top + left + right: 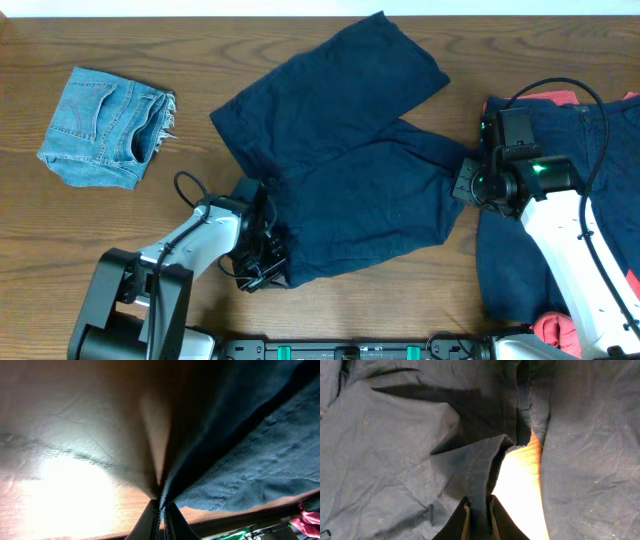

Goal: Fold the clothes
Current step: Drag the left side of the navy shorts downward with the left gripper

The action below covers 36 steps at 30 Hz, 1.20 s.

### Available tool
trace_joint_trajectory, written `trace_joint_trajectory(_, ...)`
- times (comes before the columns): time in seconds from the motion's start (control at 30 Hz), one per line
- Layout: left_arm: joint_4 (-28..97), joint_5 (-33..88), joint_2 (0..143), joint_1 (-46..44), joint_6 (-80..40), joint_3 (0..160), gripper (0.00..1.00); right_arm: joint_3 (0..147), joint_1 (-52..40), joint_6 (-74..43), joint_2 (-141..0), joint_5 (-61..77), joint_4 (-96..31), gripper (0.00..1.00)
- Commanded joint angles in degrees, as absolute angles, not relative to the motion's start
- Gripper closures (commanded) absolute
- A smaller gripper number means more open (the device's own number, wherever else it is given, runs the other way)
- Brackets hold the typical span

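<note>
Left hand and right hand each pinch an edge of the navy shorts; next, left hand lets go and grips again

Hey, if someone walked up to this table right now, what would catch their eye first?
Big navy shorts spread across the middle of the table, the left gripper pinching their near edge and the right gripper clamped on their right side. Small light-blue denim shorts lie apart at the far left.

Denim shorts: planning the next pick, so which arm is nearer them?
Left. The left arm is just below-right of the denim shorts; the right arm is far right, beyond the navy shorts.
</note>
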<state>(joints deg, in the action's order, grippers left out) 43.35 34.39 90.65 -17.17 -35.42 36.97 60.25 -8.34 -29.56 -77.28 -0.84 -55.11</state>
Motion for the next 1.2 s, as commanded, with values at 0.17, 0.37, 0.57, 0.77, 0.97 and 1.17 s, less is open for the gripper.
trace_joint_trajectory(0.17, 50.22, 31.97, 85.52, -7.92, -28.05, 38.83, 0.94, 60.51, -8.16, -30.15, -77.28, -2.13, -56.25, 0.89)
trace_joint_trajectory(0.37, 50.52, 24.36, 79.83, -3.14, -26.74, 38.83, 0.94, 60.51, -8.16, -30.17, -77.28, -2.11, -56.21, 0.89)
trace_joint_trajectory(0.57, 52.25, 26.37, 79.75, -5.26, -27.46, 37.74, 0.59, 60.51, -8.16, -30.20, -77.28, -2.09, -56.16, 0.88)
trace_joint_trajectory(0.77, 50.89, 26.74, 79.72, -9.78, -36.91, 33.34, 0.27, 60.51, -8.16, -30.20, -77.28, -2.09, -56.18, 0.88)
trace_joint_trajectory(0.97, 40.23, 26.72, 79.75, -11.03, -40.80, 28.91, 0.26, 60.51, -8.16, -30.20, -77.28, -2.09, -55.99, 0.88)
trace_joint_trajectory(1.17, 35.38, 26.22, 79.72, -11.00, -40.82, 28.60, 0.46, 60.51, -8.16, -30.20, -77.28, -2.09, -56.10, 0.88)
